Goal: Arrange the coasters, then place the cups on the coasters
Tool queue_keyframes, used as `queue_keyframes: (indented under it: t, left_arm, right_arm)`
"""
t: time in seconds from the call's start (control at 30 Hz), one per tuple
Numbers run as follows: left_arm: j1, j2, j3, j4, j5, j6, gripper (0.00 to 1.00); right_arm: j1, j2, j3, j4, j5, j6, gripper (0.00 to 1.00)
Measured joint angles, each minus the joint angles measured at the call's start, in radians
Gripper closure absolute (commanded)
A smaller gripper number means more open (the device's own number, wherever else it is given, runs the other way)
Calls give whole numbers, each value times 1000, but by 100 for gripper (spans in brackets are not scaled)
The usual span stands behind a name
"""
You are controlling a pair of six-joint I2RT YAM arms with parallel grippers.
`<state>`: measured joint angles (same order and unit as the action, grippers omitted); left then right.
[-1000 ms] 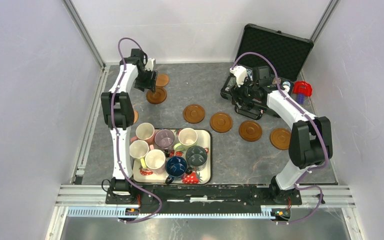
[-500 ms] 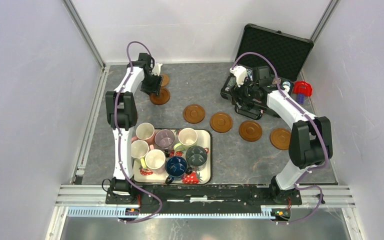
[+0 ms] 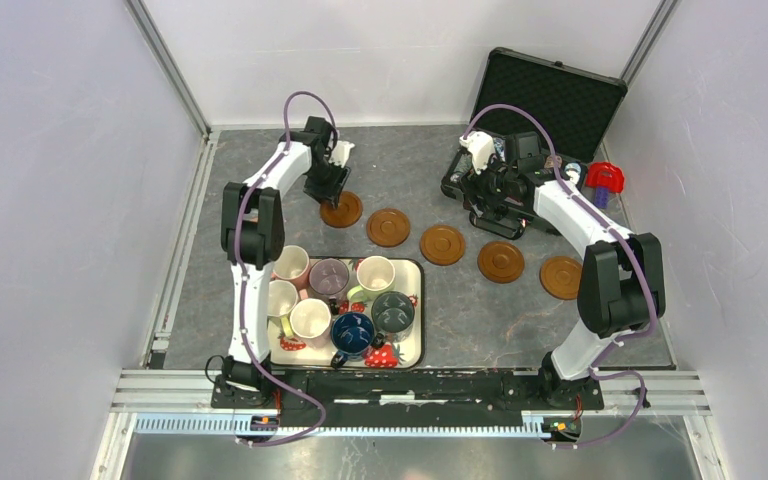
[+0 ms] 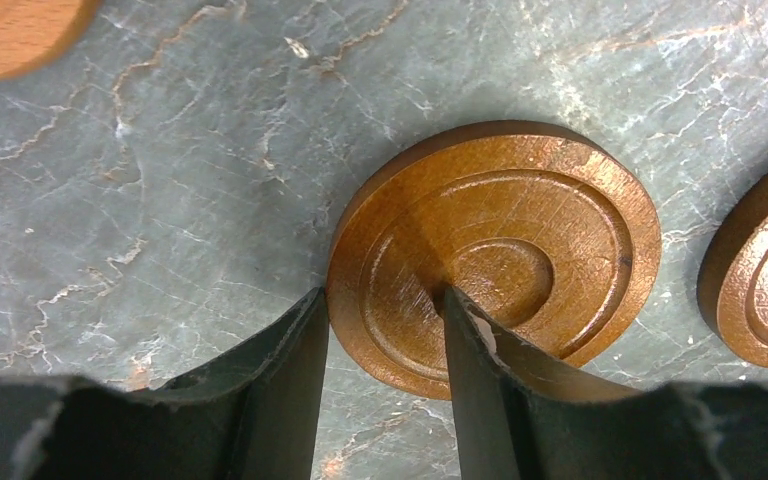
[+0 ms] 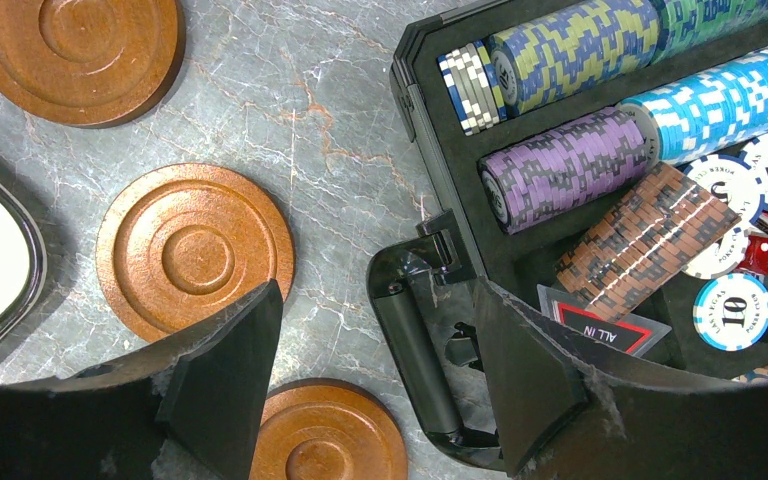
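Overhead view of a grey marbled table (image 3: 480,320). The left gripper (image 3: 333,193) reached to the far side, left of centre. Its two fingers (image 4: 280,390) sat either side of the left rim of a dark brown coaster (image 3: 341,209), one outside the edge and one in the ring groove. They were closing on that rim while the disc lay flat on the table. Four more coasters (image 3: 442,244) ran in a row from just right of it, slanting nearer toward the right. The right gripper (image 5: 370,330) hovered with its fingers wide apart over the handle of an open poker chip case (image 3: 560,100), holding nothing. Seven cups (image 3: 310,320) sat packed together in a white tray (image 3: 419,300) on the near side, left of centre.
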<state>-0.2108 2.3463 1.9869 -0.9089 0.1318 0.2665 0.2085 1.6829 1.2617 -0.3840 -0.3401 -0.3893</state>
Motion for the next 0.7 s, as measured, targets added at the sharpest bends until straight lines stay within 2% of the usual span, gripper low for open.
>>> queue_keyframes:
  t: [0.7]
  left_arm:
    - [1,-36,-59,29,-27,3,53]
  right_arm:
    - [0,0,-10,0,-3,0,23]
